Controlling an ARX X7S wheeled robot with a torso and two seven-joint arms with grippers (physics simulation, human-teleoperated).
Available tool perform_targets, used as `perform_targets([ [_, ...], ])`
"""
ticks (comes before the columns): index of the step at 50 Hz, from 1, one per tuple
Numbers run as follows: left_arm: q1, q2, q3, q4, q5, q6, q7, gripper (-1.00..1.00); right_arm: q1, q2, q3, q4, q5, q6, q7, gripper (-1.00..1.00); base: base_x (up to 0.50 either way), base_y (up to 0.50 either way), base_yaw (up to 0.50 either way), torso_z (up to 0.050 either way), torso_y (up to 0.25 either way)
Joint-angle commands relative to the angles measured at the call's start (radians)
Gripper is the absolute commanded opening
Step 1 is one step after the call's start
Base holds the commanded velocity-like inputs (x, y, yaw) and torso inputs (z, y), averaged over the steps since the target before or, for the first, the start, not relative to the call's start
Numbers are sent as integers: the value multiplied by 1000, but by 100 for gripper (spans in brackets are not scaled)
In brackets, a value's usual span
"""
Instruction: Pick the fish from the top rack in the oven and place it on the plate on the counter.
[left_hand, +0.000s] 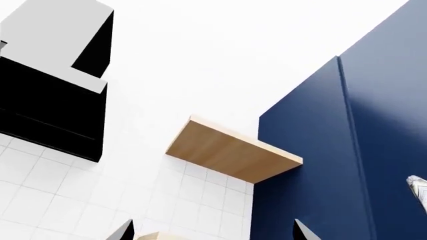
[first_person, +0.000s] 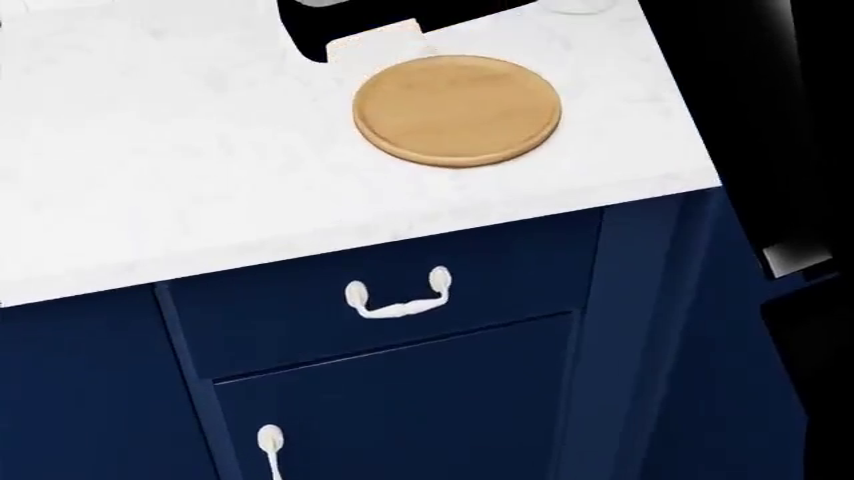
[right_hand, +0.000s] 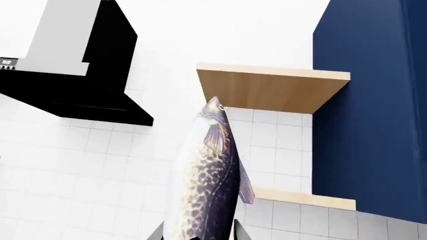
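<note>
Fish (right_hand: 205, 185): pinched by the tail in right claw (right_hand: 197, 234), head up. Left claw (left_hand: 213, 232): spread, empty. Plate (first_person: 457, 110): bare on table (first_person: 160, 170). Advice: lower fish over plate centre, release low.

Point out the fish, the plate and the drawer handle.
fish (right_hand: 207, 185): right wrist view, mid-body scales.
plate (first_person: 457, 108): head view, centre of the wooden face.
drawer handle (first_person: 398, 298): head view, middle of the white bar.
</note>
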Motion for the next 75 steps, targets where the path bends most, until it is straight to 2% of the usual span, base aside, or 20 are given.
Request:
perform_targets([
  [1,1,1,-5,-1,-4,-1,3,100,2,3,1,-2,-9,3,-7,-100,-113,555,0,0,0],
  [24,12,-3,-12,2,-1,-2,2,100,-1,-1,-4,1,-13,-6,-6,-100,-107,553,0,0,1],
  [37,16,-6,-16,5,1,-4,-1,100,-3,-1,6,-4,-21,-21,-7,-100,224,455,0,0,2],
  [52,9,-4,-23,5,-8,-11,3,100,4,-3,4,0,-22,-26,-2,-100,16,6,0,0,1],
  [66,18,-3,-26,5,0,-10,3,100,-3,1,-2,-1,-22,-26,-7,-100,505,230,0,0,0],
  [75,18,3,-28,7,-3,-14,-2,100,1,11,-8,-1,-26,-17,-3,-100,-138,120,0,0,1],
])
